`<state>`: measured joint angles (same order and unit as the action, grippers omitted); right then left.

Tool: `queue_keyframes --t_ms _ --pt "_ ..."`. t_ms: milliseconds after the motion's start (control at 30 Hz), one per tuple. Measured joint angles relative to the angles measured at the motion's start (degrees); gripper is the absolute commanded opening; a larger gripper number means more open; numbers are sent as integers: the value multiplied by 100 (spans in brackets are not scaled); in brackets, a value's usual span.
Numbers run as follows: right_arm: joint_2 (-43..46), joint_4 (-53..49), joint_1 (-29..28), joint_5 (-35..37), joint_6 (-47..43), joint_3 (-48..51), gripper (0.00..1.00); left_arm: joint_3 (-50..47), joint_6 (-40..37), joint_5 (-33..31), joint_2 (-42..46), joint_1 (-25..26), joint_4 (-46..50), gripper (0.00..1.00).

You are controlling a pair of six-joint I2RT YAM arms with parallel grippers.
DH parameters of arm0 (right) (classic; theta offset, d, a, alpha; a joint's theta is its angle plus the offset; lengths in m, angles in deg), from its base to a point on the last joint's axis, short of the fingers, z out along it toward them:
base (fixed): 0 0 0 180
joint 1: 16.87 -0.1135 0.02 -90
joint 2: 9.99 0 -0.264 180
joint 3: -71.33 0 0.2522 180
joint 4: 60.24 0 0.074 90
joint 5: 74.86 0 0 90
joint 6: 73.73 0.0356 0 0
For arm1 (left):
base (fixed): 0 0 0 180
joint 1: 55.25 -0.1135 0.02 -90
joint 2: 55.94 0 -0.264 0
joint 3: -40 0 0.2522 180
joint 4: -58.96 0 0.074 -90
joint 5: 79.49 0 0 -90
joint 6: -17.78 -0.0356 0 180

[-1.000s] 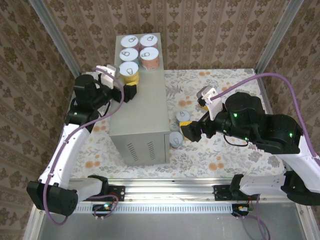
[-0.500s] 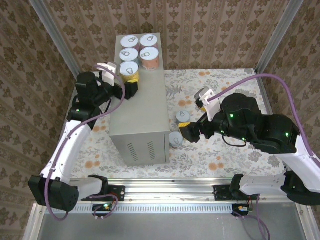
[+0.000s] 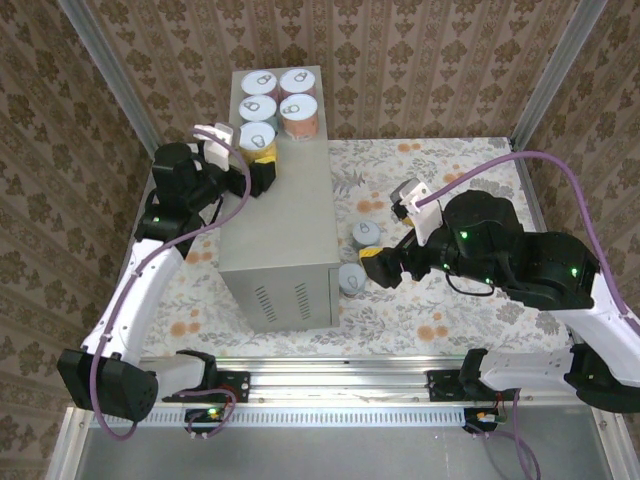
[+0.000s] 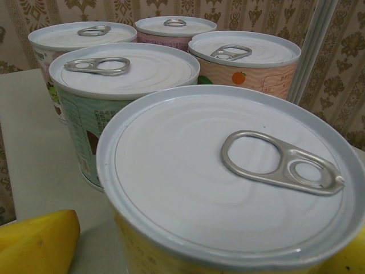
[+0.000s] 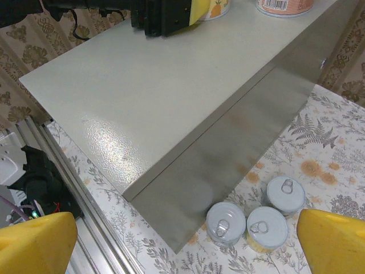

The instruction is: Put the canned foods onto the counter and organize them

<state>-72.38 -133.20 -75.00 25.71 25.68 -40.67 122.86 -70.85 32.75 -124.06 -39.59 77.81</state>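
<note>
Nearly unmoved since the previous frame, the right end effector [image 3: 376, 262], open and empty, is poised over three cans [image 5: 266, 227] remaining on the floral surface [image 3: 450, 300] beside the bench [image 3: 285, 220], where five cans [image 3: 270, 105] are grouped before the open left end effector [image 3: 262, 176].

Walls papered in brown damask wallpaper [image 3: 420, 60] close in the workspace at the left, back and right. Slanting aluminium frame posts [image 3: 112, 75] rise at the two back corners. The table top [image 3: 450, 310] is white, printed with orange blossoms and grey ferns. An aluminium rail [image 3: 340, 395] runs along its near edge, with a plain grey metal ledge [image 3: 330, 455] below. The light is soft and even.
</note>
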Motion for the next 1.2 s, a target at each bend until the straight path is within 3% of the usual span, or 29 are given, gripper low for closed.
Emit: queue_keyframes --t_ms 567,1200 --pt "20 37 0 0 0 59 100 39 2 -140 214 0 321 100" --pt "-820 39 0 2 111 -713 100 872 -28 -1410 1351 -46 2553 100"
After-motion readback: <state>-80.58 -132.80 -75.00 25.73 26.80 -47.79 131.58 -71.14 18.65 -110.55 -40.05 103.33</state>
